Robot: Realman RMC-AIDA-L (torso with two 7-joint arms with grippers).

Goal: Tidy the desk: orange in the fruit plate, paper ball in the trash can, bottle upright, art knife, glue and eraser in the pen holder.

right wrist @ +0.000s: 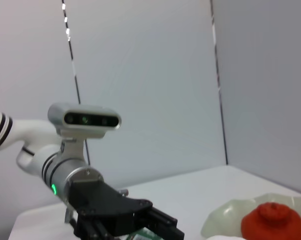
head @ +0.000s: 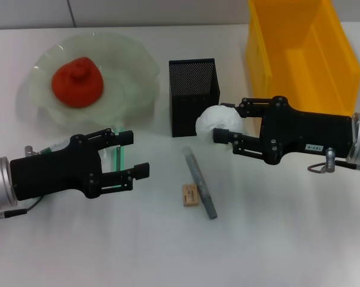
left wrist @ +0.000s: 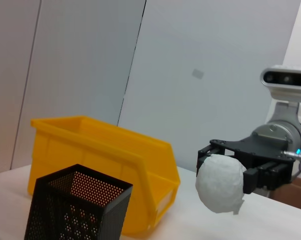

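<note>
My right gripper (head: pixel 223 122) is shut on the white paper ball (head: pixel 217 121), held just right of the black mesh pen holder (head: pixel 192 95). The ball also shows in the left wrist view (left wrist: pixel 220 183), off the table. The yellow trash can (head: pixel 305 54) stands behind the right arm. The orange (head: pixel 78 81) lies in the pale-green fruit plate (head: pixel 132 66). My left gripper (head: pixel 135 154) is open above the lying bottle, whose green label (head: pixel 116 158) shows between the fingers. The tan eraser (head: pixel 190 195) and a grey art knife (head: pixel 199 182) lie at the front centre. No glue is in view.
The right wrist view shows the left gripper (right wrist: pixel 128 220) with the orange (right wrist: pixel 273 223) and the plate (right wrist: pixel 223 222) beyond it. The left wrist view shows the pen holder (left wrist: pixel 75 210) in front of the trash can (left wrist: pixel 100 150). White tabletop (head: pixel 275 239) spreads at the front right.
</note>
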